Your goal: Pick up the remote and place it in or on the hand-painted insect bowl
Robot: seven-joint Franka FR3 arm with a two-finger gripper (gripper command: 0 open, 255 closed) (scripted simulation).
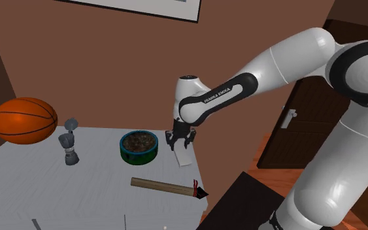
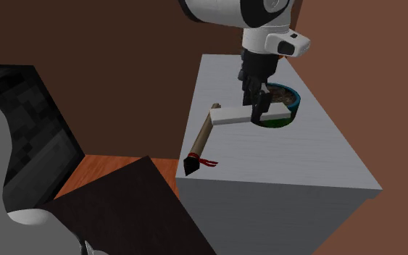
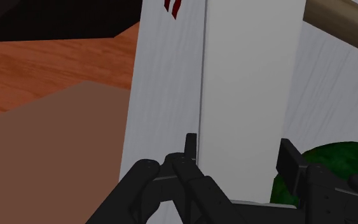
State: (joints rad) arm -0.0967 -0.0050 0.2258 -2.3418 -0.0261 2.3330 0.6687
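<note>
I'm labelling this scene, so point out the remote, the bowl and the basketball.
remote (image 2: 231, 116), second exterior view, middle of its white body.
bowl (image 1: 136, 157), shoulder view, green outer wall.
basketball (image 1: 24, 120), shoulder view, centre of the ball.

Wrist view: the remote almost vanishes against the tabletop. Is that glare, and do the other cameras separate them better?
Wrist view: no glare, just flat light; the pale remote matches the grey table, split by a thin dark edge. Second exterior view: remote brighter than the table, plain in the gripper. Shoulder view: faint contrast only.
</note>
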